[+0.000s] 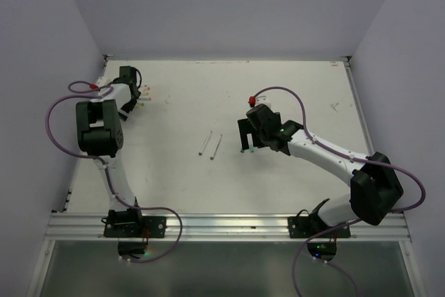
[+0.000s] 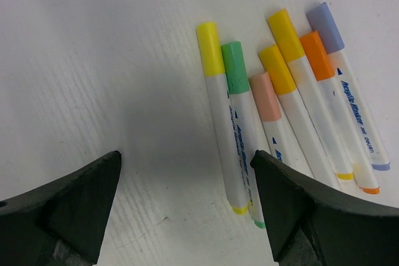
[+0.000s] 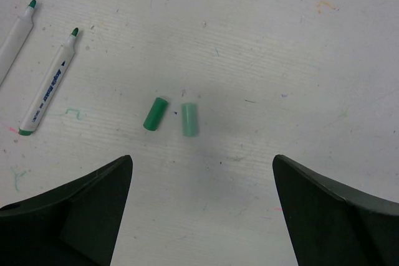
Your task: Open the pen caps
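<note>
In the left wrist view several capped pens lie side by side, white bodies with caps in yellow (image 2: 210,48), green (image 2: 235,66), peach (image 2: 265,95), orange (image 2: 317,54) and lavender (image 2: 324,26). My left gripper (image 2: 186,160) is open and empty just left of them, its right finger over the green pen's end. In the right wrist view a dark green cap (image 3: 155,113) and a light green cap (image 3: 189,119) lie loose on the table. Two uncapped green-tipped pens (image 3: 47,85) lie to their left. My right gripper (image 3: 201,160) is open and empty just short of the caps.
From above, the left gripper (image 1: 141,95) is at the far left of the white table (image 1: 292,88), the right gripper (image 1: 246,144) near the middle, with the two uncapped pens (image 1: 211,144) beside it. Walls enclose the table's left, right and back.
</note>
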Robot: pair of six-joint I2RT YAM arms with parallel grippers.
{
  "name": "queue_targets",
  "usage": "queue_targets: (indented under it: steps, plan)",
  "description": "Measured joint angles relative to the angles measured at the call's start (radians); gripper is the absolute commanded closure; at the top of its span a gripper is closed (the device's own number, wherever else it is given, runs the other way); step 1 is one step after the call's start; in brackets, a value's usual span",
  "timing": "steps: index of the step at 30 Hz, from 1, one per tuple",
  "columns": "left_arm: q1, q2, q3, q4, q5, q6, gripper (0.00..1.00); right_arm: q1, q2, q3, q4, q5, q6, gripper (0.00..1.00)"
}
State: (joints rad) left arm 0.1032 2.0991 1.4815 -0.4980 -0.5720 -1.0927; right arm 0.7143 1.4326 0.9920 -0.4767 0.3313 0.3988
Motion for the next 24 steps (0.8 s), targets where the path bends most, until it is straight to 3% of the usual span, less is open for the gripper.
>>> queue_targets:
  steps: [10,24]
  plan:
    - [0.0,-0.014,-0.025,0.014,-0.008,0.0,0.13,0.0,-0.016,-0.011,0.0,0.0,0.0,0.01]
    - [0.0,-0.11,-0.185,0.128,0.0,0.037,0.13,0.0,-0.026,-0.018,0.003,0.0,0.0,0.01]
